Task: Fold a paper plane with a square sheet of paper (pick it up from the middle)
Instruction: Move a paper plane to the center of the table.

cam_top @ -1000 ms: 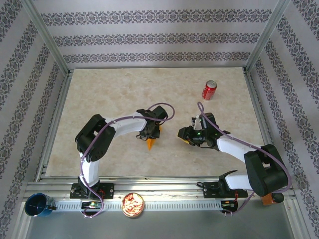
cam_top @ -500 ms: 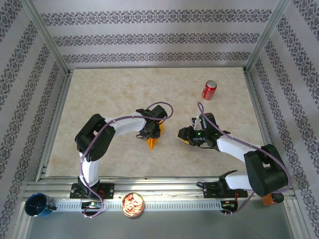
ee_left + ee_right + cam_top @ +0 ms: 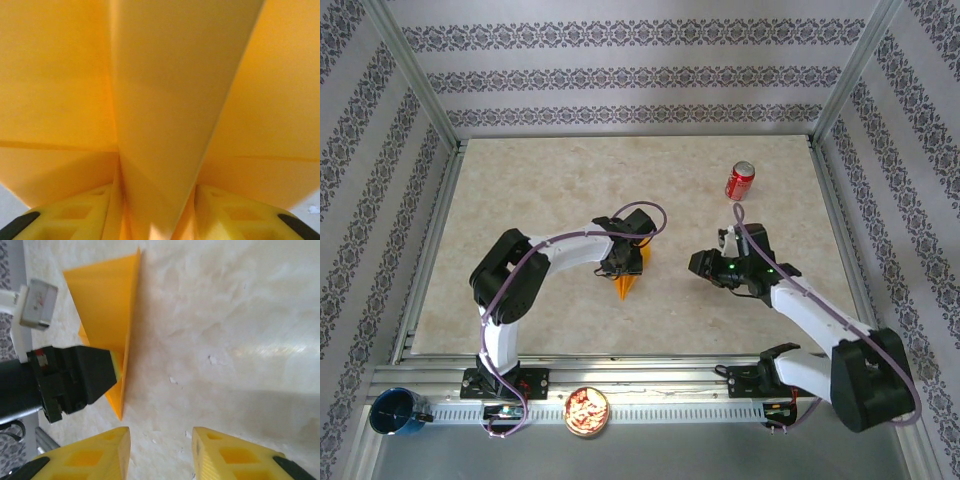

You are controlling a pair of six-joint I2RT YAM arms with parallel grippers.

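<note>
Paper plane [image 3: 626, 288] under left tool [image 3: 622, 269]; red can [image 3: 740, 181] well apart.

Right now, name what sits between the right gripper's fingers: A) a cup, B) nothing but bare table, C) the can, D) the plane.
B: the right gripper stands open over bare table, with the plane lying apart from it.

One paper plane [image 3: 628, 284], one red soda can [image 3: 740, 181], one blue cup [image 3: 398, 412], one dish [image 3: 567, 412] of perhaps snacks, two end effectors [image 3: 622, 266] [image 3: 702, 265]
</note>
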